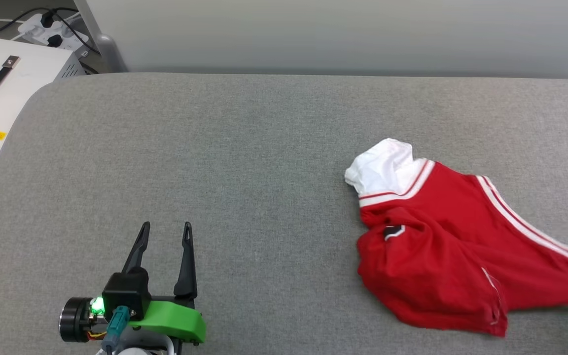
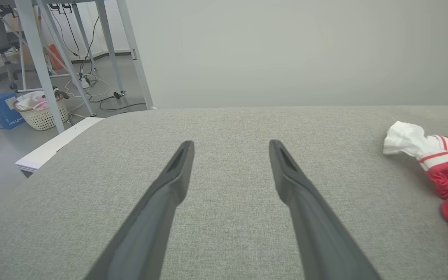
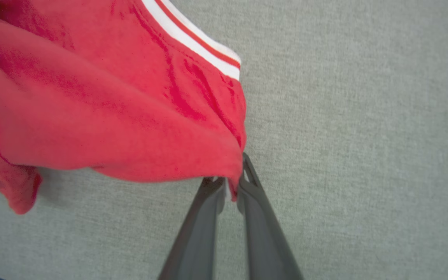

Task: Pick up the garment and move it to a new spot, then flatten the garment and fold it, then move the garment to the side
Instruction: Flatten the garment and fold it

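From where I stood, the garment (image 1: 461, 246) lay crumpled at about 3 to 4 o'clock on the grey tabletop (image 1: 264, 148). One white sleeve (image 1: 382, 170) poked out at its 11 o'clock and the red body was bunched in folds. Part of it ran out of the head view at the right edge.

The right jaws were pressed together on a thin bite of the red hem, just below the striped trim (image 3: 196, 39). Seen from the right wrist, the cloth (image 3: 111, 97) was lifted off the tabletop there, with a shadow under it.

The left jaws were spread wide and empty over bare tabletop at 7 o'clock, well apart from the shirt.

That slender pinch looked to me like the weak point. With so little cloth between the tips, the weight of the heap could pull the hem free on a lift or a quick swing.

Hauled by one corner, the shirt would likely trail and drag across the rough fabric top. It could twist on itself and land more tangled than flat.

I could not tell how many layers were caught. If it was only one, the rest might sag and fold under.

With the left jaws so far off, nothing would catch a slip.
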Robot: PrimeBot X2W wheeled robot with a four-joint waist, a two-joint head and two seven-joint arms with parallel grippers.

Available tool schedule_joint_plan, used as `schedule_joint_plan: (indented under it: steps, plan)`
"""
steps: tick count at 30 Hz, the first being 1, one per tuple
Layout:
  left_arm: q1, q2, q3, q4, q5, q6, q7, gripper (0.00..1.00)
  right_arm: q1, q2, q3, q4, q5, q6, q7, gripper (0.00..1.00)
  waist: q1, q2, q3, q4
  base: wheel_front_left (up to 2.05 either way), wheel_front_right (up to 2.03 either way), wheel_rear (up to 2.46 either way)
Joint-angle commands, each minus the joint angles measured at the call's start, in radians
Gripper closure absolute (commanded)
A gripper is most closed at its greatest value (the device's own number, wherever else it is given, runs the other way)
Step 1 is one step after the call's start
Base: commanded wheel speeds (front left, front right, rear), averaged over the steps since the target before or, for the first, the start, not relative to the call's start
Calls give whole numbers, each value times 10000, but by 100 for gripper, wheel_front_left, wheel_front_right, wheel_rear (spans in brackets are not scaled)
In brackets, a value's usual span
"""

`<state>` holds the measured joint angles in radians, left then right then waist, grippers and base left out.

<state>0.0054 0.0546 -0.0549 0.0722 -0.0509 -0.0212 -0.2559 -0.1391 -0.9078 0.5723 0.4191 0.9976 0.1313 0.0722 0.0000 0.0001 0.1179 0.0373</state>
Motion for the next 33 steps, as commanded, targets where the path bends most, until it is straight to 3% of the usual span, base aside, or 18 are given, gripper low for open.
schedule_joint_plan:
  steps: [1, 7, 8, 9, 14, 21, 27, 33]
  plan:
    - [112, -43, 41, 2, 70, -16, -59, 0, 404, 135, -215, 174, 87, -6, 75, 100, 0, -1, 11, 5, 0, 0, 0]
    - [114, -43, 23, 48, 61, 4, -59, 0, 1281, 794, -981, 732, -25, -6, 286, 100, 0, -1, 12, -9, 0, 0, 0]
    - [122, -43, 28, 56, 58, 8, -59, 0, 1311, 872, -1106, 737, -120, -6, 202, 75, 0, -1, -3, -17, 0, 0, 0]
    - [135, -43, 41, 68, 59, 11, -59, 0, 1310, 971, -1309, 721, -251, -6, 34, 0, 0, -1, -28, -33, 0, 0, 0]
    - [178, -43, 117, 89, 131, 6, -59, 0, 1272, 1163, -2378, 366, -1225, -6, -837, 0, 0, -1, -164, -110, 0, 0, 0]
    - [235, -43, 232, 32, 226, -20, -59, 0, 1569, 1476, -4713, -862, -2957, -6, -1422, 0, 0, -1, -333, -169, 0, 0, 0]
    - [250, -43, 268, -34, 261, -13, -59, 0, 1681, 2207, -6682, -3075, -4548, -6, -920, 0, 0, -1, -305, -127, 0, 0, 0]
    - [61, -43, 196, -128, 258, 14, -59, 0, 613, 2776, -6831, -5304, -5283, -6, 58, 0, 0, -1, 11, 17, 0, 0, 0]
